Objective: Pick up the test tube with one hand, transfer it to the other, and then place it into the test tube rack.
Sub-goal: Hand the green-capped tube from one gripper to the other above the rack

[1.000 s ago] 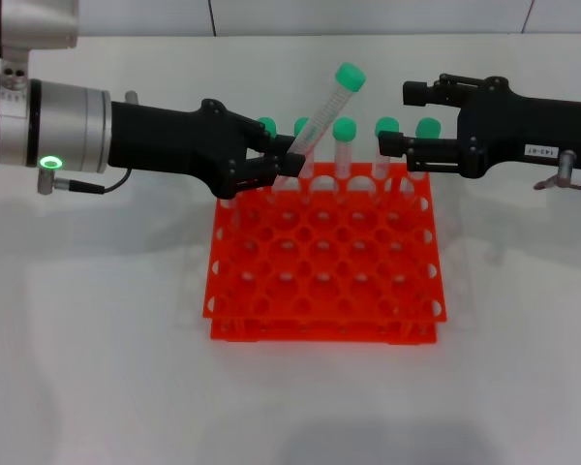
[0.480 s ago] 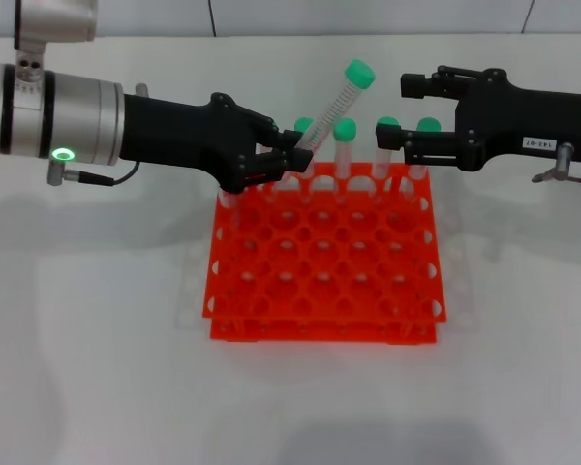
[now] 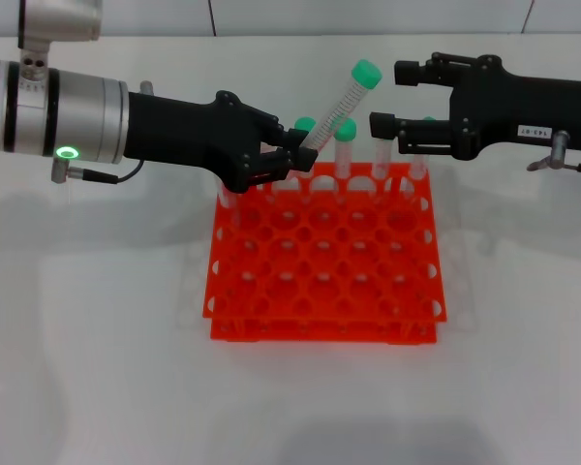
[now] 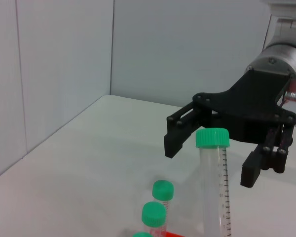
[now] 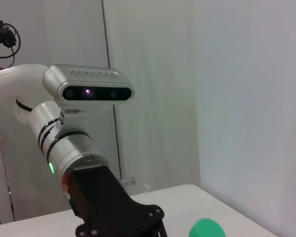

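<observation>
From the head camera, one orange-red test tube rack (image 3: pixel 324 257) sat on the white table (image 3: pixel 97 349), with four green-capped tubes (image 3: pixel 343 145) visible standing in its back row. The left gripper (image 3: pixel 289 160) was clamped on the lower end of a fifth, the test tube (image 3: pixel 341 105), which tilted up with its cap toward the right gripper (image 3: pixel 385 98). That gripper's fingers were spread, the cap just beside them.

In the left wrist camera, the test tube (image 4: pixel 213 182) rose upright, its cap before the right gripper's (image 4: pixel 209 155) parted fingers; three rack tubes' caps (image 4: pixel 163 190) showed.

The right wrist camera showed the left gripper's body (image 5: pixel 113 210) and one green cap (image 5: pixel 206 229).
</observation>
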Tool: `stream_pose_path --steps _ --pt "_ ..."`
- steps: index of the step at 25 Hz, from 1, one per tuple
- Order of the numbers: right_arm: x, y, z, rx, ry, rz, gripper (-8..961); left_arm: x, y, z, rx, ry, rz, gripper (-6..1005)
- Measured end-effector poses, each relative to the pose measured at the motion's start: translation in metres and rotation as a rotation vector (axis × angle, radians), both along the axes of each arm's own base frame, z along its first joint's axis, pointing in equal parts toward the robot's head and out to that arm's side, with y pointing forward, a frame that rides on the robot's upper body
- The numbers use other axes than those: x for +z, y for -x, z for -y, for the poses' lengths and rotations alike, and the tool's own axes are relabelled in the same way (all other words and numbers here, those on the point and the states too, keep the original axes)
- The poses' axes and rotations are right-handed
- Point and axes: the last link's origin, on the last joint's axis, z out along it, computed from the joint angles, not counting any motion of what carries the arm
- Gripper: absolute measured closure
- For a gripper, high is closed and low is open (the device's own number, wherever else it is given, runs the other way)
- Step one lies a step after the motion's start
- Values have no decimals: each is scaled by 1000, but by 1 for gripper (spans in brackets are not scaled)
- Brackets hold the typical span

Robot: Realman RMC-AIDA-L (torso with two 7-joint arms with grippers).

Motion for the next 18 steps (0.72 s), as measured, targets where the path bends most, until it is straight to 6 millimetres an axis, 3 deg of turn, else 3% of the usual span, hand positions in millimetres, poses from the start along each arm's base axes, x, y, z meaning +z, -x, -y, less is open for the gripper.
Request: stream_pose_path --steps 18 --pt "2 13 -4 31 -8 -18 186 1 5 1 -22 -24 0 815"
